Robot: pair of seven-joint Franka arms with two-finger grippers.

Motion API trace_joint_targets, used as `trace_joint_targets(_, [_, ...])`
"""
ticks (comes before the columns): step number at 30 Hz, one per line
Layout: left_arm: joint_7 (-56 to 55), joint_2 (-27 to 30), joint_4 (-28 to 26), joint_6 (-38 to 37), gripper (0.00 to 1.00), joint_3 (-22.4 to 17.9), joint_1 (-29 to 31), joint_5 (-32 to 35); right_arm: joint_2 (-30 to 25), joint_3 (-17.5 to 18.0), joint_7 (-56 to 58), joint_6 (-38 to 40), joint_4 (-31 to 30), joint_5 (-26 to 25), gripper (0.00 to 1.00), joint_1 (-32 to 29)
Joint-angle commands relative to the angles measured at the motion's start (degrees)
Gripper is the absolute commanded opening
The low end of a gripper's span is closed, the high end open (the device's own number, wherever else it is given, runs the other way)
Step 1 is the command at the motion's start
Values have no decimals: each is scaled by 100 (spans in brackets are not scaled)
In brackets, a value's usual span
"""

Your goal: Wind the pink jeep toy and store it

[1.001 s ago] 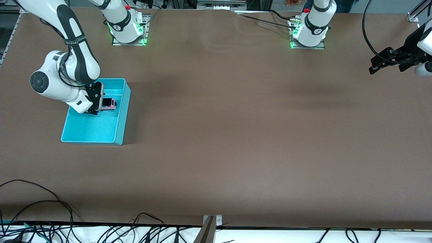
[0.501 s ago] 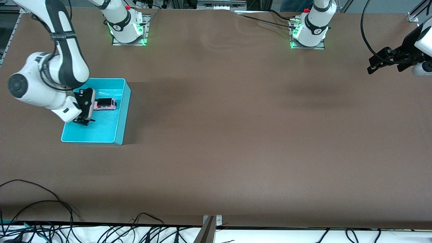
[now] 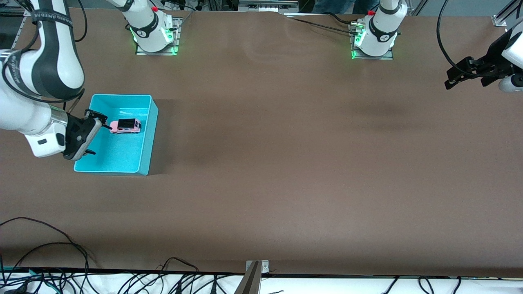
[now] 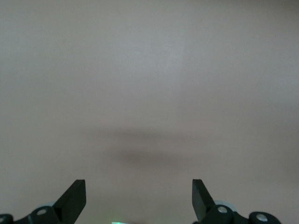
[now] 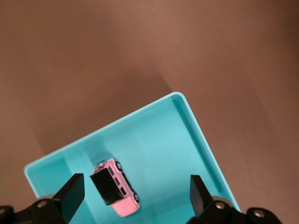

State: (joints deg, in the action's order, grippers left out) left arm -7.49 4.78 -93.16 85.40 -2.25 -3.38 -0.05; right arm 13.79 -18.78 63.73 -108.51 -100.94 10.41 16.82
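Storage position: the tiny boxy pink jeep toy with the black roof and dark wheels rests upright on its wheels on the floor of the rectangular turquoise plastic bin, in the half of the bin farther from the front camera. The bin sits on the brown table surface at the right arm's end, with the right arm's base farther from the front camera than the bin. The right gripper hangs above the bin's outer edge, on the side facing away from the table's middle, tilted toward the toy; its black fingers are spread wide apart and hold nothing, with clear space between them and the toy. The left arm waits at its own end of the table, well apart from the bin. The left gripper hangs above bare table there; its fingers are likewise spread wide and empty, with only plain table surface between them in the left wrist view.
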Motion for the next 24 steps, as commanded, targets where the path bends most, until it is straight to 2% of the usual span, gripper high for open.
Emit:
trace_joint_targets(1, [55, -48, 131, -129, 100, -21, -22, -74, 133, -3, -1659, 628, 697, 58, 100, 41])
trace_joint_targets(11, [63, -48, 131, -147, 100, -21, -22, -74, 142, 6, -4349, 1033, 1295, 93, 100, 172])
trace_joint_targets(16, [63, -48, 131, -147, 100, -21, -22, -74, 159, -3, -5457, 1252, 1568, -117, 100, 321])
trace_joint_targets(20, [63, -56, 131, -147, 100, -21, -13, -74, 159, 6, -5828, 1525, 1814, -539, 100, 348])
trace_joint_targets(24, [63, -48, 131, -147, 100, -21, -13, -74, 160, -3, -5846, 1754, 1981, -707, 100, 357])
